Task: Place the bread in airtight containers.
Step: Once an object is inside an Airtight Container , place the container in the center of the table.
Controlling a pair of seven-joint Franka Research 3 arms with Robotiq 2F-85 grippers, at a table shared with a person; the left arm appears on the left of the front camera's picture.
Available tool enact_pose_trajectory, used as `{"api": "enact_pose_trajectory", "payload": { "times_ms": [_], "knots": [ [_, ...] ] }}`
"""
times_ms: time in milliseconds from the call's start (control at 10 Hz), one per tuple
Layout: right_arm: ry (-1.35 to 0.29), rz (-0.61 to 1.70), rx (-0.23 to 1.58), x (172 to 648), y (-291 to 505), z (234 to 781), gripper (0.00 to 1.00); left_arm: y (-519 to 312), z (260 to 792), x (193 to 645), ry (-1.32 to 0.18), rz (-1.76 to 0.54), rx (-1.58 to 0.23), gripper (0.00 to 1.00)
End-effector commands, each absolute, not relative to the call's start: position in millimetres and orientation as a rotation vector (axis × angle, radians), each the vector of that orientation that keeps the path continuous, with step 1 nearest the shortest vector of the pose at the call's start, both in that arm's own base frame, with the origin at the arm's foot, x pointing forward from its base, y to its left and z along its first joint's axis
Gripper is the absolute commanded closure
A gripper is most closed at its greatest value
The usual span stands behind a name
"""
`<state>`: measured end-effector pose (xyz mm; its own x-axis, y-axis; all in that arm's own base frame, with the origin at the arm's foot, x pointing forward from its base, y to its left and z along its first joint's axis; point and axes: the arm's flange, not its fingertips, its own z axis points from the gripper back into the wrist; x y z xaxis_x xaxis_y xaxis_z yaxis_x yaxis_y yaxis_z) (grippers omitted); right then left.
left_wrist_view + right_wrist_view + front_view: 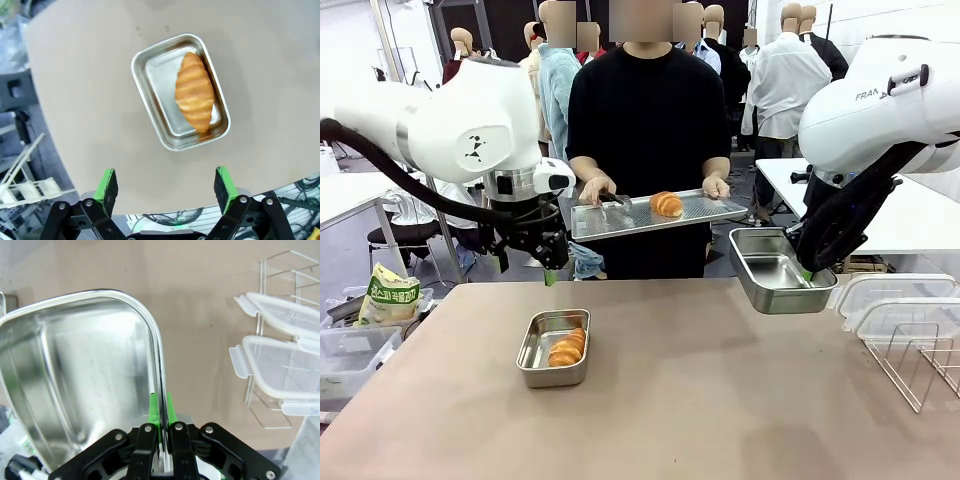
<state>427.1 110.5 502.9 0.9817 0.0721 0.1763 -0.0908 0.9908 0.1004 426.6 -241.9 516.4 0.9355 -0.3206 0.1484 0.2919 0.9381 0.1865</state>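
Pinching one thin wall of the empty tub (775,275), the right gripper (161,407) has its jaws shut tight on the rim, pads either side of the steel. It holds the tub in the air over the table's (700,400) far right edge, just below the tray (620,220). The tub tilts a little toward the camera.

The left gripper (166,182) is wide open and holds nothing. It hovers near the far edge above the full tub (160,85), where the first croissant (194,92) lies along one long wall. The second croissant (666,204) sits on the tray, which the person holds up in both hands.

Likely step: bring the empty tub to where the second croissant can go in.

To do it well:
- Move slowly; a one-wall grip leaves the tub hanging off to one side, so it can swing or slip.
- Level it before anything drops in.
- If setting it down, pick bare table beside the full tub, clear of the lids (895,300) and rack (920,365).
- Land the base flat, then release.
- Leave room for the left gripper to reach.
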Motion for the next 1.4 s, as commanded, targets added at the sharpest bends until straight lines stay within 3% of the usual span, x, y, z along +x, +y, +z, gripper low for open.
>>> {"api": "enact_pose_trajectory", "payload": {
  "times_ms": [0, 300, 1300],
  "knots": [
    [-0.179, 0.081, 0.11, 427, 110, 505, 1.0, -241, 509, 404, -0.274, -0.263, 0.217, 0.0],
    [-0.179, 0.081, 0.11, 427, 110, 505, 1.0, -223, 518, 374, -0.37, -0.195, 0.186, 0.0],
    [-0.179, 0.081, 0.11, 427, 110, 505, 1.0, -228, 524, 377, -0.342, -0.221, 0.183, 0.0]
  ]
}}
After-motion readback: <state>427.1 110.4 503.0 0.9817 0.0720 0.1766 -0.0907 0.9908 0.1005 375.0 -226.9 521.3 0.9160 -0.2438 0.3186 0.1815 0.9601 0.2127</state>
